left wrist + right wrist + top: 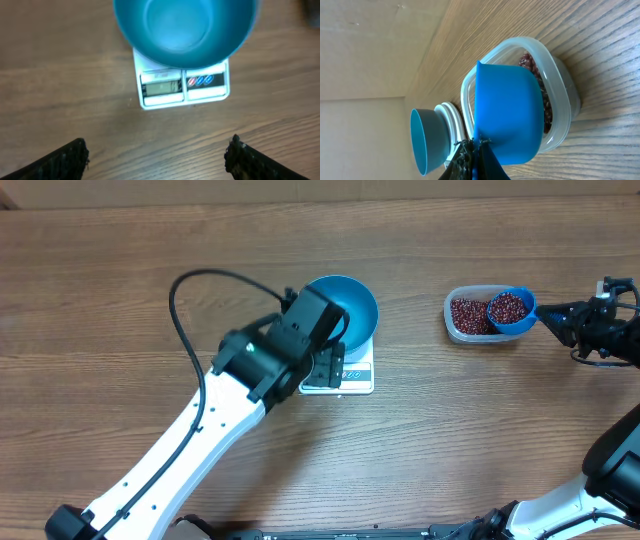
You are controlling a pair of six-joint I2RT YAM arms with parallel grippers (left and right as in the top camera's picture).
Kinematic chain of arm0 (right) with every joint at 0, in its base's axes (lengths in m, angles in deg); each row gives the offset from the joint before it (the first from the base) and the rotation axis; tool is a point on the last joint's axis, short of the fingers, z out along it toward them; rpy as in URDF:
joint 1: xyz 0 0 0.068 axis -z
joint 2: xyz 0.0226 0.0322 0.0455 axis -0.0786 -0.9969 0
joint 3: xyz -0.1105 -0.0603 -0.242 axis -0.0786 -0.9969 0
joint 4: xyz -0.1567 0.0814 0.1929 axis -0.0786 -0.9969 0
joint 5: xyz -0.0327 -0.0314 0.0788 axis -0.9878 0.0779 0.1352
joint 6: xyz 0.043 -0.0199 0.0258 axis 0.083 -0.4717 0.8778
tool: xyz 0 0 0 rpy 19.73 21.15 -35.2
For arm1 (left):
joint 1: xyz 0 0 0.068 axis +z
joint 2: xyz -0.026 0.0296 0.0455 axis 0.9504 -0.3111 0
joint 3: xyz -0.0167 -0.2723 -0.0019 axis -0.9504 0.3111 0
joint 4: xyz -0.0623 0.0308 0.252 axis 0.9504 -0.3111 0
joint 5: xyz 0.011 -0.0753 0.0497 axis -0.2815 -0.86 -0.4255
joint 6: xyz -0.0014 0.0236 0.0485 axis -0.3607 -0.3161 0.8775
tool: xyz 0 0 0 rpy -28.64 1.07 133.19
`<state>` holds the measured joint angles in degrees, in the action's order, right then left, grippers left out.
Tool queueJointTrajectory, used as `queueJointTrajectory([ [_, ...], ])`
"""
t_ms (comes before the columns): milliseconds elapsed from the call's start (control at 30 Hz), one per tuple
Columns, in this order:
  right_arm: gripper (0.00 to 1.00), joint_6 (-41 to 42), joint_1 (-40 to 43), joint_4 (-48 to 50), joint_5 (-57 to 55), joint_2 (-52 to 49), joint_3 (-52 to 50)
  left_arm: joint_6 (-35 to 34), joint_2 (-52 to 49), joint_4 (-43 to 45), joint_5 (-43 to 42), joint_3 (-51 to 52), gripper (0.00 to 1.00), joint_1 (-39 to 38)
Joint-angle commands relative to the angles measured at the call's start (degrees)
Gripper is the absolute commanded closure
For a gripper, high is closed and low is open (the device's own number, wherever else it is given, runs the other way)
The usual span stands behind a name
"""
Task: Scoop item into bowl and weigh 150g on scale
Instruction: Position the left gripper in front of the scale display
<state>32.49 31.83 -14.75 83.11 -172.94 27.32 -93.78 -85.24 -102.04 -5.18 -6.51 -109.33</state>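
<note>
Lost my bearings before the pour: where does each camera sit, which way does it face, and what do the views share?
Overhead: fixed above the table, looking straight down; left arm by the scale and blue bowl, right gripper holding a scoop of beans at the clear tub.
Left wrist: on the left arm, looking down at the empty bowl on the scale; open left gripper at the bottom edge.
Right wrist: looks along the right gripper past scoop and tub.
Shared: all three see bowl and scale.
</note>
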Motion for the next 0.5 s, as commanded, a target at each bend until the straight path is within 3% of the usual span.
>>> queueJointTrajectory([
  [0,0.96,-0.39,0.04,-0.44,0.04,-0.07,-0.24,-1.18,-2.1,6.73,-2.1,10.43,0.06,0.13],
  [167,0.96,-0.39,0.04,-0.85,-0.59,-0.07,-0.26,2.45,-2.16,16.28,-2.71,17.14,0.06,0.15],
  [467,0.96,-0.39,0.04,-0.85,-0.57,-0.07,-0.24,2.36,-2.25,21.59,-4.57,18.71,0.06,0.15],
])
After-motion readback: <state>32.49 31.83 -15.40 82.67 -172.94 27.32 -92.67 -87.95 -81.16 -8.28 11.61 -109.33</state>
